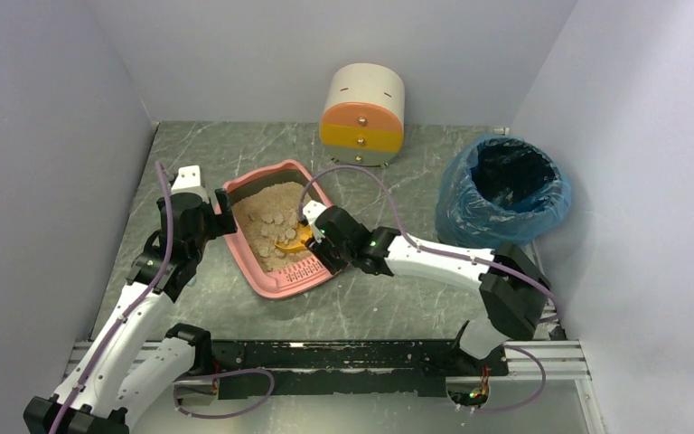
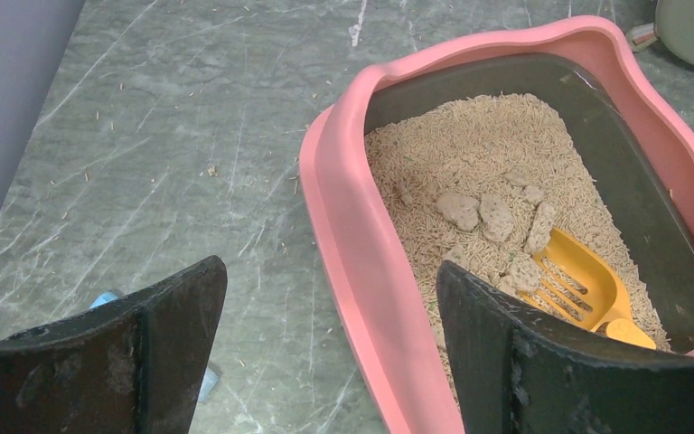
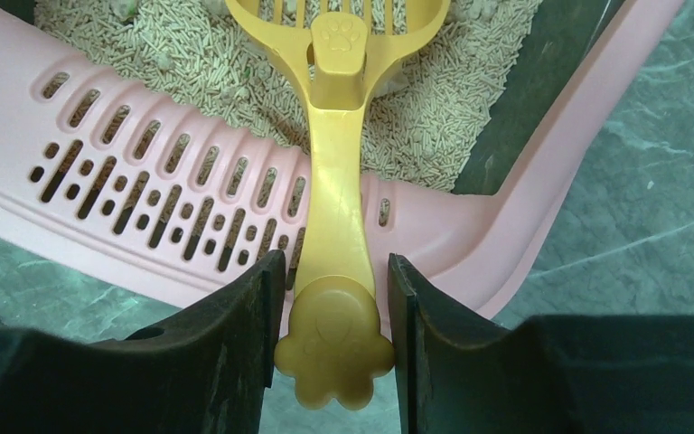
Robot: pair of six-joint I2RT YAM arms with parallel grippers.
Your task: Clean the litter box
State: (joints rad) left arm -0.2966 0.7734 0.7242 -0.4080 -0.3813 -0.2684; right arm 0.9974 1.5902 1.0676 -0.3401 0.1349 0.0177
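The pink litter box (image 1: 246, 264) lies mid-table, filled with beige litter (image 2: 470, 145) and several grey clumps (image 2: 479, 212). My right gripper (image 3: 336, 262) is shut on the paw-shaped end of a yellow scoop's handle (image 3: 334, 344), at the box's slotted ledge (image 3: 145, 172). The scoop's slotted head (image 2: 578, 280) rests in the litter beside the clumps. My left gripper (image 2: 330, 271) stands open above the box's left rim (image 2: 343, 217). One of its fingers (image 2: 154, 353) is over the table and the other is high above the rim.
A round bin with a blue liner (image 1: 504, 185) stands at the right. A cream-and-orange drawer unit (image 1: 362, 113) is at the back wall. Grey walls close in the left, back and right sides. A small blue scrap (image 2: 104, 298) lies on the table by my left finger.
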